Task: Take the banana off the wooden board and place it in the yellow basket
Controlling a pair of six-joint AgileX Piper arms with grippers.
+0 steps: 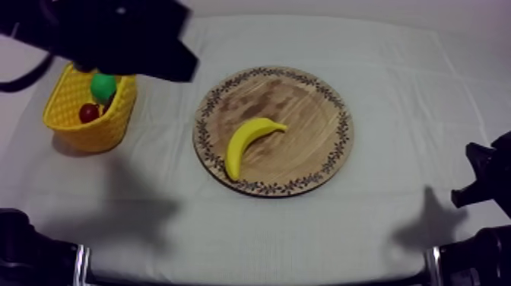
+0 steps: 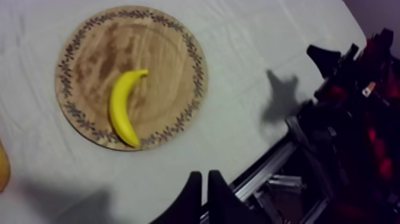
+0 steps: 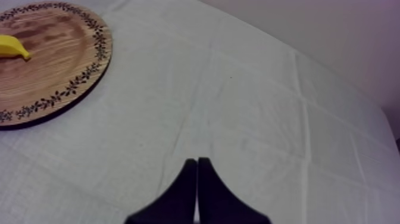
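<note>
**Item: banana [image 1: 247, 141].** Yellow, curved and lying flat on the wooden board [image 1: 304, 114], left of the board's centre. Its stalk end points toward the middle. Nothing touches it.

**Wooden board.** Round with a patterned rim, at the middle of the tabletop [image 1: 380, 220].

**Yellow basket [image 1: 91, 133].** At the tabletop's left, well apart from the board. It holds a green fruit [image 1: 103, 86], probably the pear, and a small red fruit [image 1: 89, 112].

**Left arm [image 1: 122, 34].** It comes in at the upper left and hangs above the basket. In the left wrist view the left jaws lie together as a narrow wedge with nothing between them, and the board and banana lie beyond them.

**Right arm [image 1: 487, 182].** Parked low at the right edge. In the right wrist view the right jaws are likewise pressed together and empty, above bare cloth beside the board.

**Step in hand (judged).** The approach; the pick has not begun.

**Next move calls for (judged).** The left arm is the likelier one to do the work. It should travel from over the basket to over the board and part its jaws. They should then be turned across the banana's thick middle and lowered to straddle it before closing. The curve may let the fruit roll or slip if it is gripped near an end.
</note>
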